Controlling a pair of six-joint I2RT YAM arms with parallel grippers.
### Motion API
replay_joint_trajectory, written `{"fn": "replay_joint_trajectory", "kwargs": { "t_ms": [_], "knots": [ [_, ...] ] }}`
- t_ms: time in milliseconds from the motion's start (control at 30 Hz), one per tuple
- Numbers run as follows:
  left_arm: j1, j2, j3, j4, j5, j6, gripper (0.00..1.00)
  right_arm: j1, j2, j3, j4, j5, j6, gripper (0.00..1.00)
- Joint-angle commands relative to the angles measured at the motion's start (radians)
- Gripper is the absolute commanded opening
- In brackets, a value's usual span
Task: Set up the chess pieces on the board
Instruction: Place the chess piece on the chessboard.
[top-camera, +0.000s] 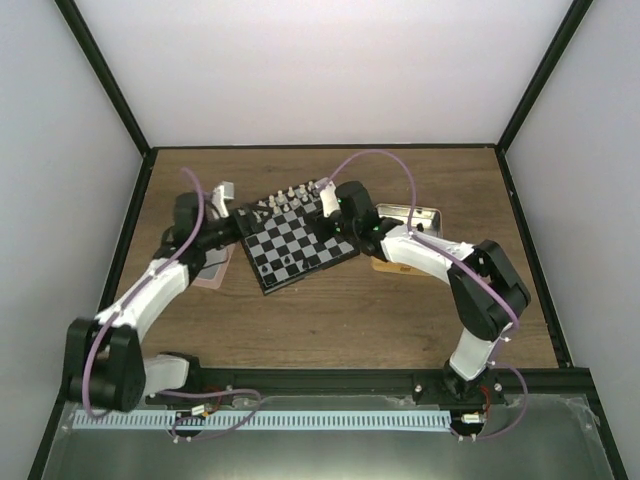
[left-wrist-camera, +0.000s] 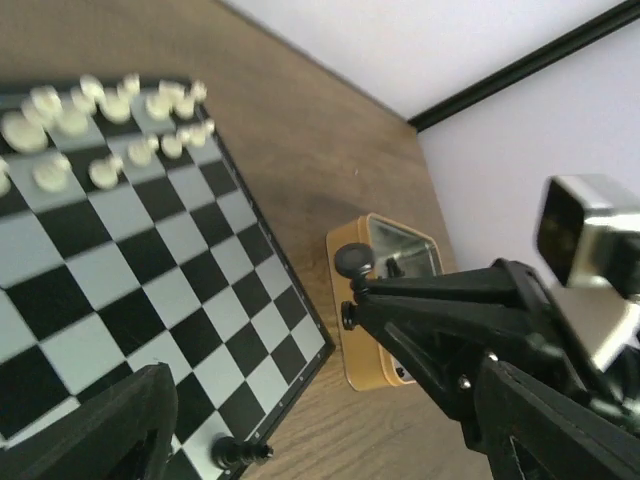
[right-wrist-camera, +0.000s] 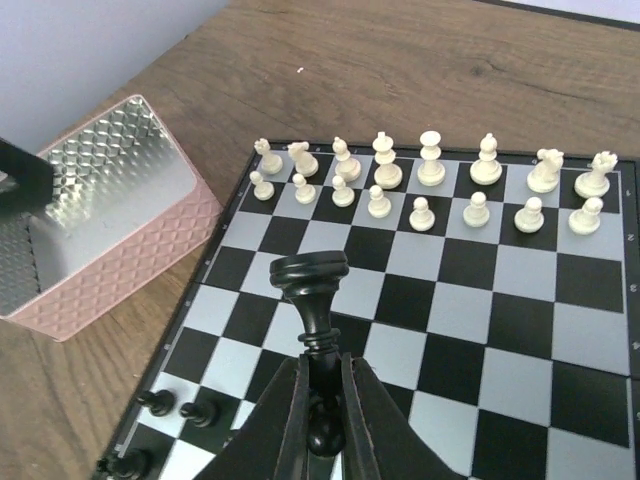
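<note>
Right gripper (right-wrist-camera: 318, 372) is clamped on a black piece (right-wrist-camera: 311, 290) (pinched near its head) over the board (right-wrist-camera: 500, 330). It could tip on release and knock the pawns (right-wrist-camera: 155, 403) just left of it. Left gripper (left-wrist-camera: 250, 350) hangs open.

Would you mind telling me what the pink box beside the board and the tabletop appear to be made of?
The pink box looks like thin metal: its inside is mirror-bright with an embossed diamond pattern, and the outside is coloured pink. The tabletop appears to be wood or wood-look laminate, matte, with visible brown grain.
</note>
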Motion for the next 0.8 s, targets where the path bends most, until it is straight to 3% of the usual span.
{"fn": "replay_joint_trajectory", "kwargs": {
  "t_ms": [0,133,300,367,567,767],
  "knots": [
    [-0.067,0.200,0.086,0.081,0.031,-0.117,0.81,-0.042,0.040,-0.001,0.031,-0.121,-0.136,0.04],
    [-0.113,0.350,0.169,0.095,0.054,-0.171,0.75,-0.046,0.039,-0.011,0.009,-0.143,-0.212,0.04],
    [-0.135,0.432,0.207,0.124,0.052,-0.206,0.75,-0.047,0.048,-0.013,0.003,-0.173,-0.238,0.04],
    [-0.142,0.457,0.209,0.146,0.073,-0.225,0.74,-0.047,0.059,-0.009,-0.005,-0.169,-0.240,0.04],
    [-0.157,0.499,0.224,0.153,0.086,-0.240,0.59,-0.047,0.081,-0.001,0.001,-0.164,-0.238,0.04],
    [-0.166,0.517,0.214,0.155,0.099,-0.224,0.52,-0.047,0.098,0.011,-0.010,-0.142,-0.231,0.04]
  ]
}}
